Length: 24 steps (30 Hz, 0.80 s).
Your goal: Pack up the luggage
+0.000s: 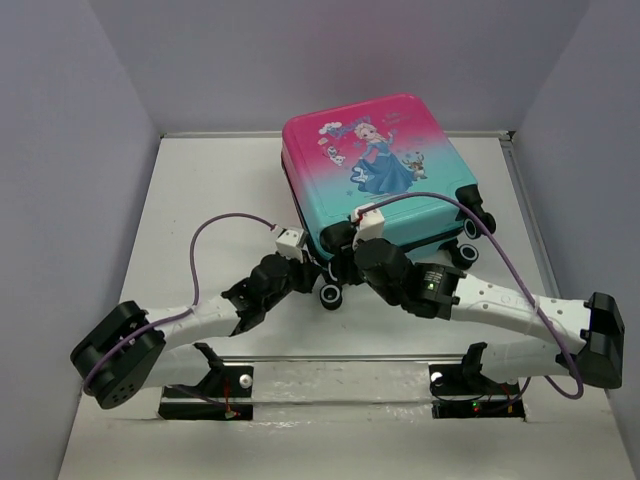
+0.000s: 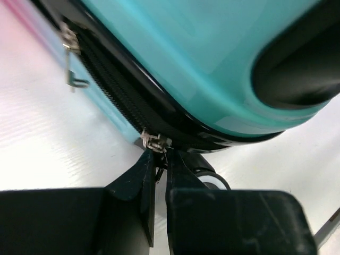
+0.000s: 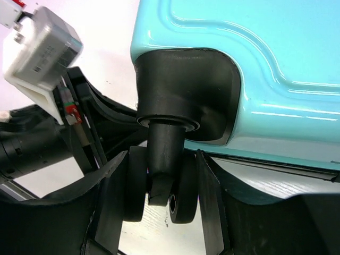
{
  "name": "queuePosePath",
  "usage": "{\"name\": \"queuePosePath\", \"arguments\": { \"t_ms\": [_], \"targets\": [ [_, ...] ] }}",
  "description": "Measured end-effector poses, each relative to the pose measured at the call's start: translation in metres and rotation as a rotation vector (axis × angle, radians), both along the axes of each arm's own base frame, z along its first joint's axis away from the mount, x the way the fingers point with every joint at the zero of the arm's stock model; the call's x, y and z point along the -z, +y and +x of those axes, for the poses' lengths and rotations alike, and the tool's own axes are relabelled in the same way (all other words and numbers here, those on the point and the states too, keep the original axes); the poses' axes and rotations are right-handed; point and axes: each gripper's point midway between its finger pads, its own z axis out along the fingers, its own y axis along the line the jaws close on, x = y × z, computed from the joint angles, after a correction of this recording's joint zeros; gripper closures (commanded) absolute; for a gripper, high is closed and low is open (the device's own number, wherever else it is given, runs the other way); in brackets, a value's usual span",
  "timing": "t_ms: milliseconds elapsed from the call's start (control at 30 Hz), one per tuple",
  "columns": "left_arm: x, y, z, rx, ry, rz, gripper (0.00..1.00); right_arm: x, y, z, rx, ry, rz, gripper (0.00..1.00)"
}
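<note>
The luggage (image 1: 375, 170) lies flat and closed at the back middle of the table, princess picture up, wheels toward me. My left gripper (image 1: 303, 262) is at its near left corner; in the left wrist view its jaws (image 2: 159, 159) are pinched on a metal zipper pull (image 2: 154, 142) on the black zipper line. My right gripper (image 1: 347, 256) is at the same near edge, shut around a black twin caster wheel (image 3: 159, 183) under the teal shell (image 3: 255, 64).
A second zipper pull (image 2: 69, 50) hangs farther along the zipper. Other black wheels (image 1: 470, 250) stick out at the near right corner, and one (image 1: 332, 296) sits between the arms. Grey walls enclose the table (image 1: 200, 200) on three sides.
</note>
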Motion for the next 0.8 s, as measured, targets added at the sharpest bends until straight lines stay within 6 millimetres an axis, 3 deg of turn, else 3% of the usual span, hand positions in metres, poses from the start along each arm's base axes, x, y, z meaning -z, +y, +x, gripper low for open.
{"name": "queuePosePath", "arguments": {
  "t_ms": [200,333,433,533,567,633,700,733,800],
  "targets": [
    [-0.012,0.023,0.009,-0.057,-0.002,-0.008,0.94,0.001,-0.005,-0.010,-0.026,0.013,0.054,0.93],
    [-0.014,0.042,0.030,-0.099,0.033,-0.034,0.94,0.002,-0.002,-0.014,-0.046,0.025,0.082,0.93],
    [-0.010,0.042,0.040,-0.098,0.086,-0.040,0.94,0.001,0.003,-0.015,-0.064,0.029,0.109,0.93],
    [-0.012,0.041,0.044,-0.112,0.122,-0.066,0.61,0.000,0.006,-0.015,-0.070,0.025,0.121,0.93],
    [-0.014,0.043,0.044,-0.118,0.126,-0.073,0.40,-0.001,0.006,-0.016,-0.073,0.024,0.123,0.93],
    [-0.022,0.063,0.052,-0.229,0.108,-0.090,0.26,0.000,0.008,-0.019,-0.087,0.021,0.113,0.93],
    [-0.051,0.102,0.065,-0.395,0.020,-0.139,0.04,0.000,0.008,-0.023,-0.106,0.016,0.098,0.93],
    [-0.076,0.124,0.066,-0.478,-0.048,-0.187,0.01,0.000,0.009,-0.025,-0.117,0.012,0.089,0.93],
    [-0.126,0.146,0.054,-0.545,-0.175,-0.303,0.01,0.001,0.013,-0.027,-0.132,0.004,0.073,0.93]
  ]
}}
